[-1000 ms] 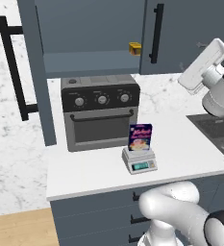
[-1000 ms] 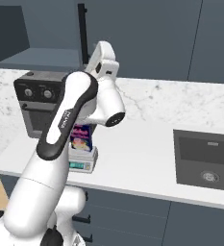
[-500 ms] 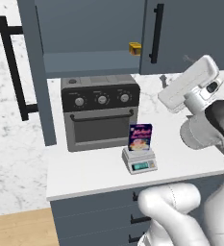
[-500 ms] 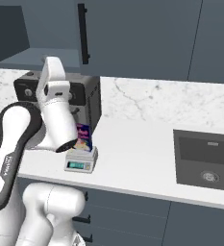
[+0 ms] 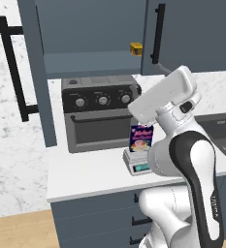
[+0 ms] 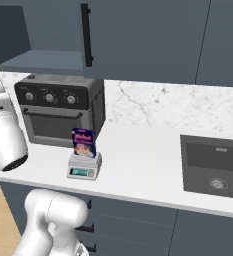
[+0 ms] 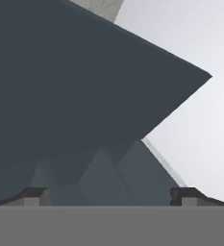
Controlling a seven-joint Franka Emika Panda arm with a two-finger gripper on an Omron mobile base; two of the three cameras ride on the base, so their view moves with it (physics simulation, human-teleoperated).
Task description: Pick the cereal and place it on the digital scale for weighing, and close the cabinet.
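Since the earlier frames the arm has swung across from the right of the counter toward the left, so that its white forearm now crosses in front of the toaster oven (image 5: 101, 112) in the left base view, and in the right base view it has cleared off the cereal (image 6: 83, 142) and sits at the left edge.

Pink lettering runs across the top of the cereal's dark blue front, above a bowl picture, but it is too small to read. The digital scale (image 6: 84, 168) shows a teal display with no legible digits. The toaster oven's three knobs carry no readable marks.

The claw (image 7: 111, 194) stands wide open: in the hand view its two dark fingertips (image 7: 32, 193) sit far apart at the bottom corners with nothing between them. Just ahead of it is a dark slate-blue panel of the cabinet (image 7: 75, 86), a corner of it pointing right against a pale background; whether the fingers touch it cannot be told.

The cereal stands upright on the digital scale, on the counter (image 6: 148, 160) well below and behind the claw, apart from it. The open cabinet door (image 5: 34, 72) with its black bar handle (image 5: 12, 68) hangs at the left. A tiny yellow-orange object (image 5: 136, 48) rests on the cabinet shelf.

The elbow is bent high, the forearm angled up and left.
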